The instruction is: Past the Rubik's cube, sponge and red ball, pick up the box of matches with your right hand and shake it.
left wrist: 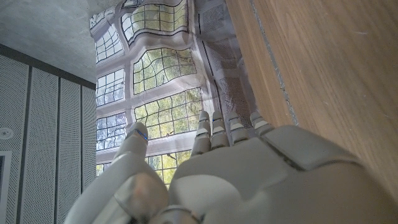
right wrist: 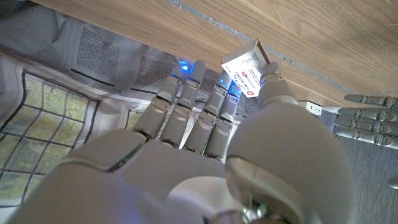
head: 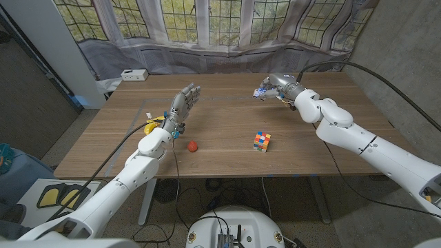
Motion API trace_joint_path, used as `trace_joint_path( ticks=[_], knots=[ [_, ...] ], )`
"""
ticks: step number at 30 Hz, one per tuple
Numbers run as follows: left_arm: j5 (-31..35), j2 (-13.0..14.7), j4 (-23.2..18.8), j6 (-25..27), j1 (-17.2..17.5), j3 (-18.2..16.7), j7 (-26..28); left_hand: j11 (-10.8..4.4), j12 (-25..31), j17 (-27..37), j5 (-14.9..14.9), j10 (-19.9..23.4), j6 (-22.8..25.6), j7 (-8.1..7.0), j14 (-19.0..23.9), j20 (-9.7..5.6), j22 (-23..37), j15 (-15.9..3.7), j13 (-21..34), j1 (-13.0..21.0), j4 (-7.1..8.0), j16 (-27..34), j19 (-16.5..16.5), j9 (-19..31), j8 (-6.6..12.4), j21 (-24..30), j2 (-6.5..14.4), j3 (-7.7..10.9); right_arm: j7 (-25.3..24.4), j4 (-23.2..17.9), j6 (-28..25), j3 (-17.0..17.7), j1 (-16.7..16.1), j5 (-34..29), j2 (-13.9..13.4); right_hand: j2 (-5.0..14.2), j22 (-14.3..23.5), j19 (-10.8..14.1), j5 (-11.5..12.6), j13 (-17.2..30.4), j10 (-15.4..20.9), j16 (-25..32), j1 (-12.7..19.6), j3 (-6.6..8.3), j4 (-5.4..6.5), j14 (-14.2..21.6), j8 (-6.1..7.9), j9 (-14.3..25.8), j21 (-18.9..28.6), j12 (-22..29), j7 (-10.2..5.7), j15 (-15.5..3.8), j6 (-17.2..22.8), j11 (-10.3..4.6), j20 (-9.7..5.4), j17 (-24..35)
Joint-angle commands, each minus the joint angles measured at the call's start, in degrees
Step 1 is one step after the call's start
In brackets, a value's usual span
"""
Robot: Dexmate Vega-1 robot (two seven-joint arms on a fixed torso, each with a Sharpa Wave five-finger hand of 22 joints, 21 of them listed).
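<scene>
The right robot hand [head: 275, 86] is out over the far side of the table [head: 227, 162], and the box of matches [head: 261, 91] is already in it, pinched between thumb and fingers at the tips. From the right wrist view the box of matches [right wrist: 246, 67] sits right at the fingertips [right wrist: 271, 73], its printed face showing, its long axis tilted across the fingers rather than along them, and it looks lifted clear of the wood, though the gap is hard to judge. So the thing lies beyond the palm, out at the far end of the hand, which suggests a shake needs a firm pinch or the box could slip. The Rubik's cube [head: 261, 141] and the red ball [head: 193, 145] sit well nearer the robot, behind the reach. The left robot hand [head: 185, 103] stands on its edge over the table's left half, fingers apart and straight, holding nothing, with something yellow [head: 153, 125] just beside its wrist, likely the sponge. The right hand is plainly the one on the job.
</scene>
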Motion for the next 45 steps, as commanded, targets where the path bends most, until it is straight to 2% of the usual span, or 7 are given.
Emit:
trace_joint_path(
  ticks=[1,9,18,24,25,40,45],
  knots=[
    [0.1,-0.1,0.2,0.1,-0.4,0.2,0.0,0.27,-0.1,0.1,-0.1,0.0,-1.3,-0.24,0.1,0.30,0.3,0.18,0.1,0.5,-0.09,0.0,0.1,0.3,-0.29,0.4,0.4,0.40,1.4,0.9,-2.1,-1.3,0.4,-1.7,0.3,1.92,0.2,0.0,0.4,0.2,0.3,-0.1,1.3,0.11,0.03,0.2,0.24,0.1,-0.2,-0.1,-2.15,-3.31,2.3,-0.25,0.12,0.2],
    [0.0,0.0,-0.1,0.2,-0.3,0.1,0.0,0.98,-0.5,0.1,-0.1,-1.0,-5.8,-1.94,0.1,0.51,0.3,0.43,0.1,0.6,-0.23,0.0,1.0,0.3,-0.80,0.6,0.3,0.52,2.7,2.3,-3.3,-2.1,0.8,-1.6,0.8,1.88,0.2,0.0,0.4,0.2,0.2,-0.2,1.2,0.07,0.01,0.2,0.14,0.1,-0.2,-0.2,-2.01,-3.40,2.2,-0.15,0.15,0.2],
    [-0.1,0.0,-0.3,0.1,-0.1,-0.1,0.1,1.01,-0.6,0.1,-0.1,-1.5,-6.4,-1.89,-0.1,0.52,0.3,0.55,0.1,0.7,-0.29,-0.1,1.1,0.3,-0.52,0.6,0.3,0.55,3.9,4.8,-4.7,-4.0,2.1,-2.3,1.9,1.87,0.2,0.0,0.4,0.2,0.3,-0.3,1.3,0.08,-0.05,0.2,0.07,0.1,-0.3,-0.2,-1.99,-3.60,2.3,0.20,0.09,0.1],
    [-0.2,0.2,-0.6,0.0,0.3,-0.3,0.4,0.98,-0.6,0.1,-0.1,-1.7,-5.6,-1.65,-0.4,0.49,0.3,0.61,0.1,0.7,-0.33,-0.2,0.9,0.3,0.00,0.5,0.2,0.56,4.6,6.3,-5.4,-4.9,2.8,-2.2,2.4,1.88,0.2,-0.1,0.4,0.2,0.2,-0.4,1.3,0.06,-0.02,0.1,0.01,0.1,-0.3,-0.3,-1.99,-3.47,2.2,-0.07,0.09,0.1],
    [-0.2,0.2,-0.6,0.0,0.4,-0.4,0.5,0.93,-0.6,0.1,-0.1,-1.7,-5.7,-1.67,-0.4,0.49,0.3,0.62,0.1,0.7,-0.33,-0.2,0.9,0.3,0.00,0.5,0.2,0.56,4.7,6.5,-5.7,-5.0,2.9,-2.2,2.4,1.89,0.2,-0.1,0.4,0.2,0.3,-0.4,1.3,0.04,-0.02,0.1,-0.01,0.1,-0.3,-0.2,-2.01,-3.50,2.2,0.29,0.10,0.1],
    [0.0,0.5,-1.5,0.1,1.1,-0.7,1.3,0.72,-0.4,0.1,-0.1,-1.6,-6.3,-1.53,-0.4,0.47,0.3,0.47,0.2,0.8,-0.39,-0.2,0.9,0.3,0.05,0.4,0.2,0.60,5.8,9.9,-8.0,-7.9,4.4,-3.5,3.4,1.89,0.2,-0.4,0.4,0.2,-0.1,-0.7,1.3,-0.04,-0.05,-0.5,-0.21,0.1,-0.4,-0.5,-2.10,-3.17,2.1,-0.08,0.18,0.3],
    [0.0,0.7,-1.9,0.3,1.2,-0.8,1.5,0.57,-0.4,0.1,-0.1,-1.5,-6.4,-1.51,-0.4,0.41,0.3,0.45,0.2,0.8,-0.41,-0.1,0.8,0.3,0.08,0.4,0.2,0.62,6.0,10.6,-9.1,-9.5,5.1,-5.7,3.6,1.91,0.2,-0.6,0.4,0.2,-0.3,-0.7,1.3,-0.09,-0.02,-0.6,-0.27,0.1,-0.5,-0.6,-2.07,-3.03,2.0,0.00,0.32,0.3]
  ],
)
